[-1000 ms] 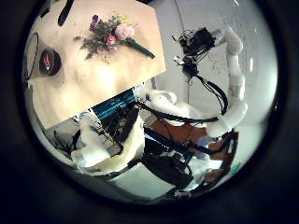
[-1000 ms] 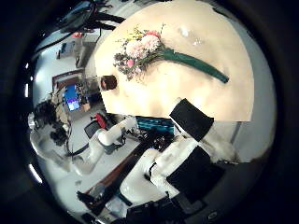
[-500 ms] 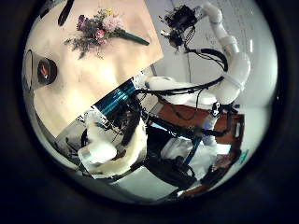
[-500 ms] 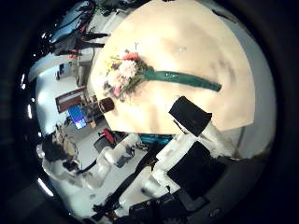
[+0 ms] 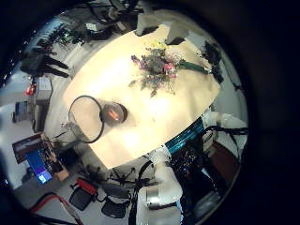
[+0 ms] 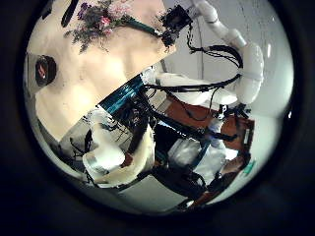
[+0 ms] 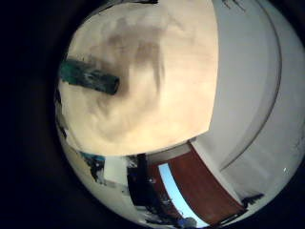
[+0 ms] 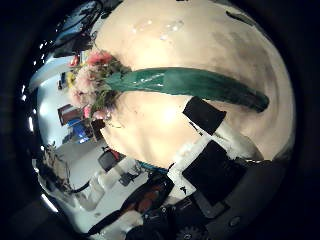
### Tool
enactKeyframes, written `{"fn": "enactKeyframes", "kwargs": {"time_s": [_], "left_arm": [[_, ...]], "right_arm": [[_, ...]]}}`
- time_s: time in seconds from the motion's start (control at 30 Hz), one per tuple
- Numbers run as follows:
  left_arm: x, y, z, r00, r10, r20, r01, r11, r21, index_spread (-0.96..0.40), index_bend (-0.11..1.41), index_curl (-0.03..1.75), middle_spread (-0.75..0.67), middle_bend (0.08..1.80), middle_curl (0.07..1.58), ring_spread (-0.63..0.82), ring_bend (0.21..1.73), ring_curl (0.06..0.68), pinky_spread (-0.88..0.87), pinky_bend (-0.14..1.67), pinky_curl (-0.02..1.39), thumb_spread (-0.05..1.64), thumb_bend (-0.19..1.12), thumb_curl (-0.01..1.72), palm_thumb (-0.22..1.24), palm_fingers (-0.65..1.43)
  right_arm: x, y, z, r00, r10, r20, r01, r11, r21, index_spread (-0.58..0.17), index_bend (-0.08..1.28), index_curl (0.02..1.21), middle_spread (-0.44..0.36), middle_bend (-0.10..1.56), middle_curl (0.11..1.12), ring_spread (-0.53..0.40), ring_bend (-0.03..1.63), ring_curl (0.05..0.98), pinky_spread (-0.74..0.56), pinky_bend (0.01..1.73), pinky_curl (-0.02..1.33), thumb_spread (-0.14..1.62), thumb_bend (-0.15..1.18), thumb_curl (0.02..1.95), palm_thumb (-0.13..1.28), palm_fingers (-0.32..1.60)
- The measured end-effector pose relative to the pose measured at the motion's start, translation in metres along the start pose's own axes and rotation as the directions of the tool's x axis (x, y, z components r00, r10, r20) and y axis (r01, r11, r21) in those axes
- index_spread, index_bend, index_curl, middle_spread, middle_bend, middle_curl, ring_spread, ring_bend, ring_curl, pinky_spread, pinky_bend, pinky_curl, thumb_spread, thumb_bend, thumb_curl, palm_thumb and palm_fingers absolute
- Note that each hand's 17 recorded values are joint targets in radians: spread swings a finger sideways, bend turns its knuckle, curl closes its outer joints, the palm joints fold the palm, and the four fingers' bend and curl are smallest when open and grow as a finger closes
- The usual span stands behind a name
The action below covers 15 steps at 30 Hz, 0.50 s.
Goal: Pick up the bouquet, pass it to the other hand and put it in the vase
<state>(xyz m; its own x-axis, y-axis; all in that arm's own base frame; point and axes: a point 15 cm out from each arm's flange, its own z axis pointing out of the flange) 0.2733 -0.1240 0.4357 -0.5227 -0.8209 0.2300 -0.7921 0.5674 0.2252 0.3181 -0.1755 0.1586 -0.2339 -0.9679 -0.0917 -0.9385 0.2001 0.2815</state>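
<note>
The bouquet [image 8: 150,82] lay on the surface [image 8: 200,40], the right hand [image 6: 178,19] at its stem; neither hand's fingers state could be told

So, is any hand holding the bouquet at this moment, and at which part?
Nothing is held. The bouquet lies flat on the table. The right hand is just above its green stem, not closed on it.

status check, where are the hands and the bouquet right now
Right hand low over bouquet stem, nothing held. Bouquet flat on table. Left hand high, empty. Nothing in the way.
</note>
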Motion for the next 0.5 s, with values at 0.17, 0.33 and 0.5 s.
{"fn": "enactKeyframes", "kwargs": {"time_s": [0.17, 0.33, 0.5], "left_arm": [[-0.001, -0.004, 0.005, 1.0, -0.003, -0.008, 0.003, 1.0, -0.018, 0.07, 0.18, 0.36, 0.46, 0.18, 0.28, 0.58, 0.49, 0.206, 0.57, 0.2, 0.31, 1.09, -0.02, 0.31, 0.33, 0.03], [-0.003, -0.006, 0.007, 1.0, -0.005, -0.011, 0.005, 1.0, -0.028, 0.07, 0.18, 0.36, 0.47, 0.18, 0.28, 0.58, 0.48, 0.207, 0.57, 0.2, 0.31, 1.09, -0.02, 0.31, 0.33, 0.02], [-0.004, -0.006, 0.008, 1.0, -0.003, -0.011, 0.002, 1.0, -0.029, 0.07, 0.18, 0.36, 0.47, 0.18, 0.28, 0.58, 0.48, 0.208, 0.57, 0.2, 0.31, 1.09, -0.02, 0.31, 0.33, 0.02]], "right_arm": [[-0.002, -0.001, 0.001, 1.0, -0.006, -0.003, 0.006, 1.0, -0.001, -0.268, 0.17, 0.32, -0.066, 0.31, 0.41, -0.106, 0.75, 0.268, 0.19, 0.47, 0.22, 1.06, -0.02, 0.41, 0.68, 0.43], [-0.006, -0.002, 0.011, 1.0, -0.012, 0.001, 0.012, 1.0, -0.028, -0.267, 0.17, 0.32, -0.069, 0.32, 0.42, -0.114, 0.77, 0.273, 0.17, 0.49, 0.21, 1.05, -0.02, 0.42, 0.69, 0.42], [-0.007, -0.002, 0.021, 1.0, -0.008, 0.006, 0.009, 0.999, -0.051, -0.267, 0.18, 0.33, -0.07, 0.33, 0.42, -0.117, 0.77, 0.275, 0.16, 0.51, 0.21, 1.05, -0.02, 0.42, 0.69, 0.41]]}}
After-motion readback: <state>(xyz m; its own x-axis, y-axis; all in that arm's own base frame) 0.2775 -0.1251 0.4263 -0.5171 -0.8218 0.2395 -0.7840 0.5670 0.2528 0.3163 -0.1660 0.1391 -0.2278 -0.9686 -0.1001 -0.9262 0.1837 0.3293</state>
